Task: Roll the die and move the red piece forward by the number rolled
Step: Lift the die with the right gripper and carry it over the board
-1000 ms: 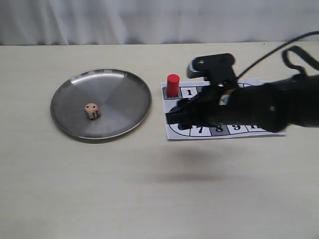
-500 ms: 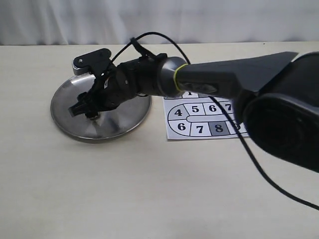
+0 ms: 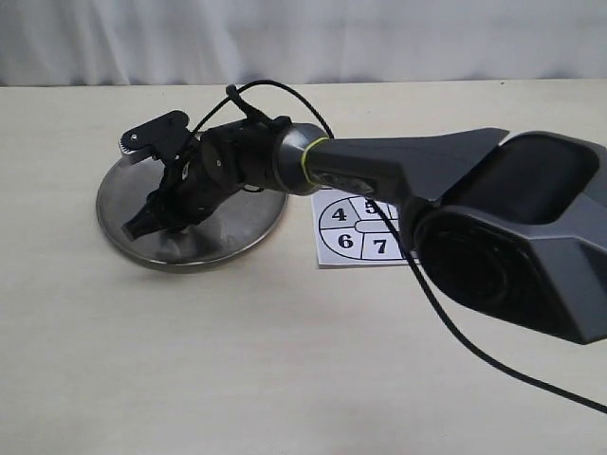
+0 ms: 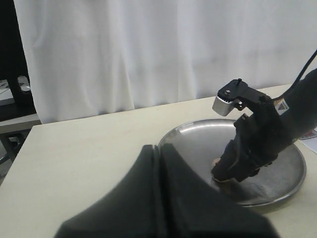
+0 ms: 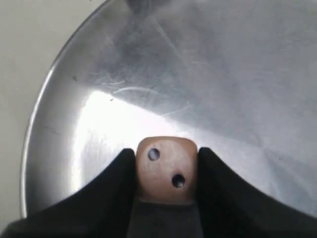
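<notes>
The die (image 5: pixel 166 168), pale beige with two black pips facing the right wrist camera, sits clamped between my right gripper's (image 5: pixel 166 151) black fingers over the steel plate (image 5: pixel 198 74). In the exterior view my right gripper (image 3: pixel 137 226) has reached across onto the left half of the plate (image 3: pixel 242 232) and hides the die. The red piece is out of sight behind the right arm. My left gripper (image 4: pixel 158 147) is shut with nothing in it, off the near side of the plate (image 4: pixel 198 139).
The numbered paper board (image 3: pixel 346 227) lies right of the plate, mostly covered by the right arm (image 3: pixel 398 175). A black cable (image 3: pixel 474 351) trails across the table at the right. A white curtain hangs behind the table.
My right arm swung from above the board across to the plate, came down over the die and closed on it. It now covers the red piece.
</notes>
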`<state>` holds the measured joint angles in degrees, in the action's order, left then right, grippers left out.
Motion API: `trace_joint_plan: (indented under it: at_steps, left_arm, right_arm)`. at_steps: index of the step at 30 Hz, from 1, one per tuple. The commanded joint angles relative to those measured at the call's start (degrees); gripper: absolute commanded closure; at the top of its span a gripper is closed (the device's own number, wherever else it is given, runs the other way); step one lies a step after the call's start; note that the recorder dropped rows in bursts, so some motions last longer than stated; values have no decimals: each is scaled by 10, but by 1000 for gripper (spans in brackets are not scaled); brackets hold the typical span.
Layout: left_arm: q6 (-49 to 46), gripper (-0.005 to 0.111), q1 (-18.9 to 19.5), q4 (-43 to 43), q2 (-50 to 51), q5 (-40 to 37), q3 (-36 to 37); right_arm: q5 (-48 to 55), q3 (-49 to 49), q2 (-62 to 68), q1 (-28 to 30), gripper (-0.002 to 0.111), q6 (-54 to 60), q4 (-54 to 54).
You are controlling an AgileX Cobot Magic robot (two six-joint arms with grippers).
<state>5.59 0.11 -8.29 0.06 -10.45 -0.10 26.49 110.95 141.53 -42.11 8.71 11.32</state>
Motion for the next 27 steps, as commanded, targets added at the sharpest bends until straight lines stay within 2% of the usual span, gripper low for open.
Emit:
trace_joint_plan:
  at_steps: [1,7,14,21,27]
  left_arm:
    - [1,107,-1,0,-1,5,1]
    - [1,107,-1,0,-1,5,1]
    - [1,107,-1,0,-1,5,1]
    - [1,107,-1,0,-1,5,1]
    - [1,107,-1,0,-1,5,1]
  right_arm:
    - [49,3,-41,3,104,10,-5]
    - [174,3,-138,22,104,6,-93]
    - [319,-2,-240,100,104,3,-97]
    - [272,-104,-269,193,104,-9,-91]
    - [139,-237,-258,235,104,-9,-59]
